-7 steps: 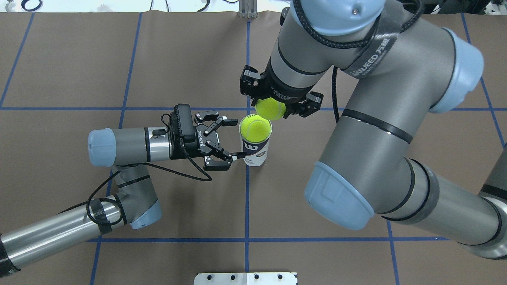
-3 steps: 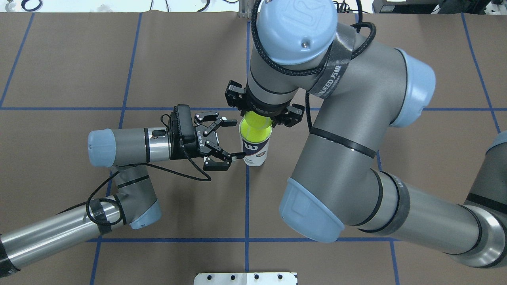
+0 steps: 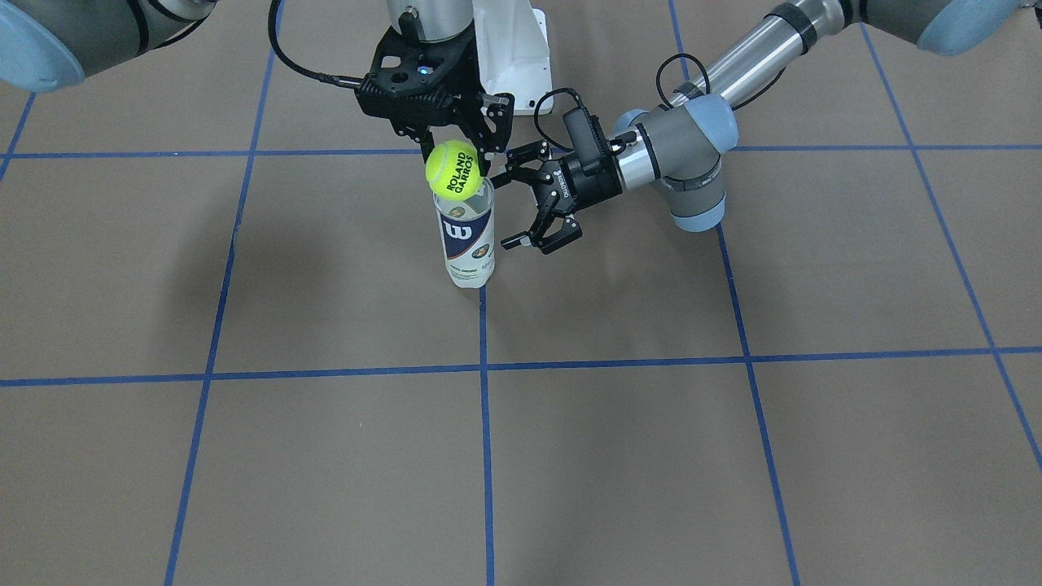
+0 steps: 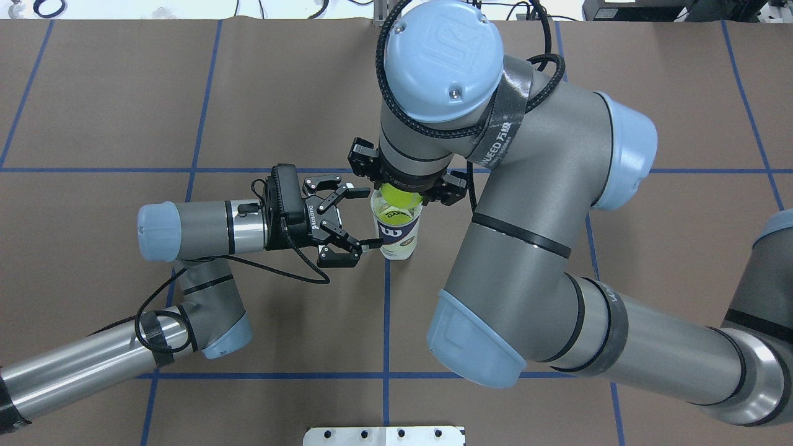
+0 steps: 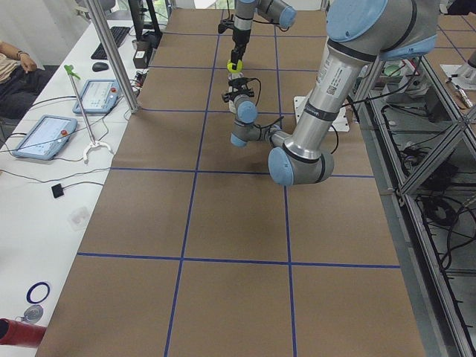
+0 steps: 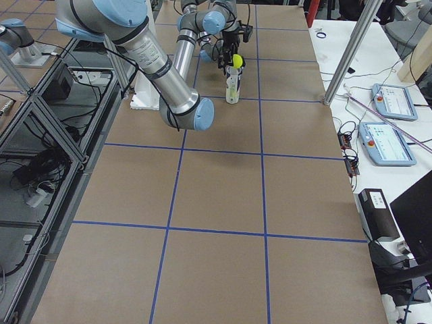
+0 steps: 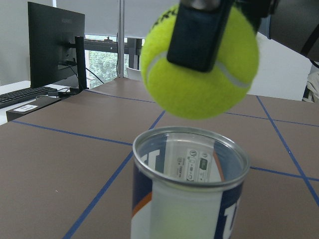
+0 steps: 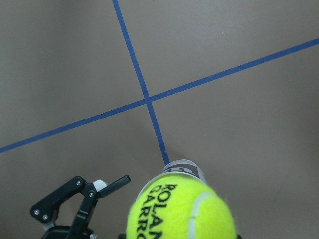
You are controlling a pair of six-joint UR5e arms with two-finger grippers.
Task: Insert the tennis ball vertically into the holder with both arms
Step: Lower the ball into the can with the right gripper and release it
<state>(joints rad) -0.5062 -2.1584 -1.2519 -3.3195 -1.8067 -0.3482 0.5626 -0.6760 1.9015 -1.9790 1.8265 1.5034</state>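
Note:
The holder (image 3: 468, 240), a clear can with a navy "W" label, stands upright on the brown mat and also shows in the overhead view (image 4: 401, 238). My right gripper (image 3: 456, 167) points down and is shut on a yellow-green tennis ball (image 3: 454, 171). It holds the ball just above the can's open mouth (image 7: 189, 149). One finger pad (image 7: 199, 35) lies across the ball (image 7: 199, 74). My left gripper (image 4: 365, 217) is open and level with the can. Its fingertips sit just short of the can's left side. A yellow-green shape shows inside the can (image 4: 395, 215).
A white plate (image 4: 384, 435) lies at the mat's near edge. Blue tape lines cross the mat. A white table with tablets (image 6: 398, 142) runs along the mat's far side.
My right arm has swung left with the ball, from behind and right of the can to directly over its mouth. The left arm and the can have not moved.

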